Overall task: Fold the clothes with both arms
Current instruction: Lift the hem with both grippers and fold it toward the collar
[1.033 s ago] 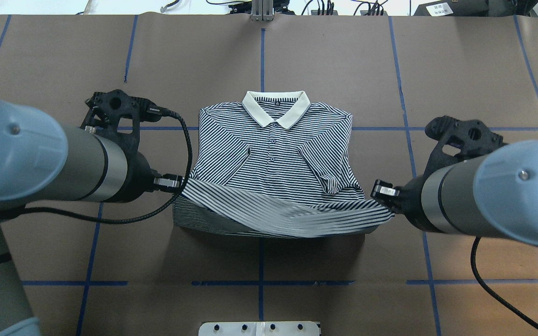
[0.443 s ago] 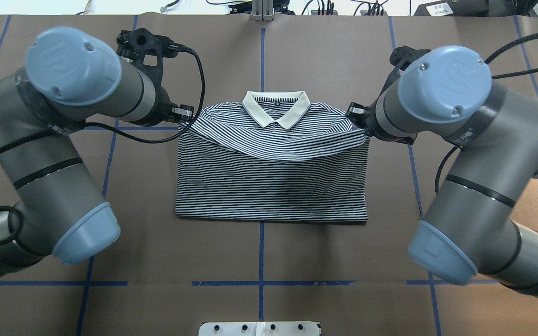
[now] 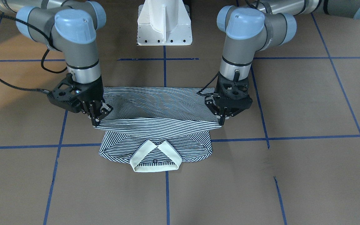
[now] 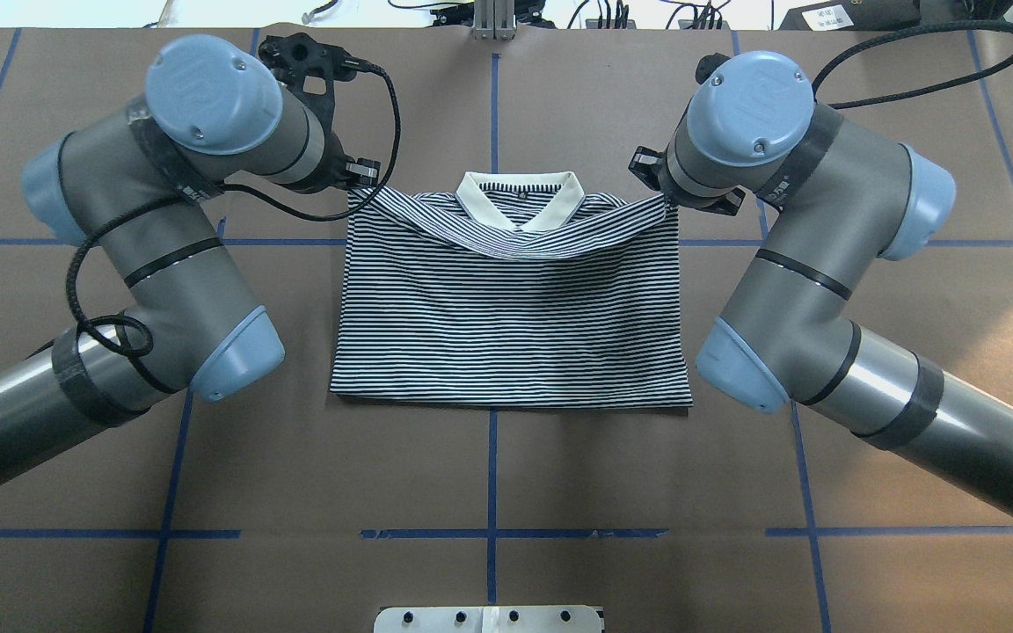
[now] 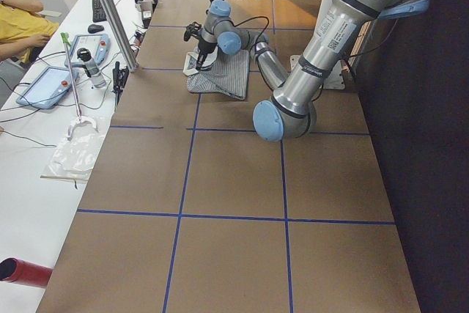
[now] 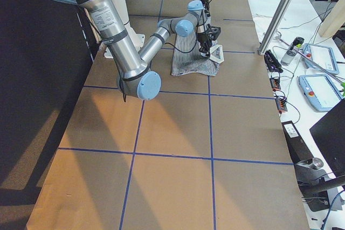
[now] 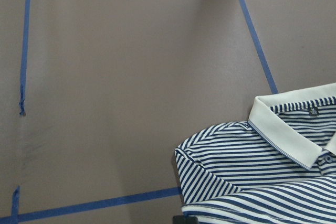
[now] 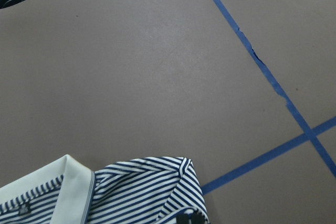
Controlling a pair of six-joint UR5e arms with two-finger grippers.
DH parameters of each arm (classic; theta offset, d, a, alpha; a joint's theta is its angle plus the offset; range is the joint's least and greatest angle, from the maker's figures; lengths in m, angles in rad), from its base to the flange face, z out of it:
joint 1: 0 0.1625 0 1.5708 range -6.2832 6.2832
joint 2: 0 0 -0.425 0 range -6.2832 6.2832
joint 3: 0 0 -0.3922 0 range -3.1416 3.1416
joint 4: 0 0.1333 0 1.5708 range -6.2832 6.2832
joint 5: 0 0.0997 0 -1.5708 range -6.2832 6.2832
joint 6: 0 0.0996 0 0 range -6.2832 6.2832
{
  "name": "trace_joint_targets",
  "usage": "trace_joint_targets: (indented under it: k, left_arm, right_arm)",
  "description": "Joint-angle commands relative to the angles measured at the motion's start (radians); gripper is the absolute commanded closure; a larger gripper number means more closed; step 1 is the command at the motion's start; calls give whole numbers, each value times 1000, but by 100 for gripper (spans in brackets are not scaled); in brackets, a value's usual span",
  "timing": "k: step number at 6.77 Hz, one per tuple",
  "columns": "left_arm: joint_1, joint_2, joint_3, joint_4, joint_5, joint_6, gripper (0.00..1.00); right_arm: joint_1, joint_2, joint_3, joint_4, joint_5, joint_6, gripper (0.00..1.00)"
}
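The striped polo shirt (image 4: 506, 325) lies on the brown table, its lower half doubled over toward the cream collar (image 4: 520, 200). My left gripper (image 4: 364, 189) is shut on the hem's left corner, over the shirt's left shoulder. My right gripper (image 4: 666, 200) is shut on the hem's right corner, over the other shoulder. In the front-facing view the left gripper (image 3: 222, 120) and right gripper (image 3: 96, 121) hold the hem (image 3: 158, 124) well above the table, sagging between them just short of the collar (image 3: 155, 157). The wrist views show the collar (image 7: 286, 129) and a shoulder (image 8: 157, 182) below.
Blue tape lines (image 4: 491, 457) grid the table. The white pedestal base (image 3: 164, 23) stands at the robot's side. An aluminium post (image 4: 493, 18) rises at the far edge. Operator desks with tablets (image 5: 51, 82) flank the far side.
Both grippers have carried the hem from the near side of the shirt up to the shoulders, laying the lower half over the buttons and sleeves. Both arms have reached further forward.
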Motion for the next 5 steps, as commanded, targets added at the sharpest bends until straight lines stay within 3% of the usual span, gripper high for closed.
trace_joint_targets:
  k: [1, 4, 5]
  left_arm:
    - [-3, -21, 197, -170, 21, 3, 100]
    - [7, -10, 273, -230, 26, 21, 100]
    - [8, -10, 271, -230, 24, 23, 98]
  right_arm:
    - [7, 4, -171, 144, -4, -9, 100]
    - [7, 1, -224, 154, -1, -27, 100]
    - [6, -2, -225, 154, -1, -33, 54]
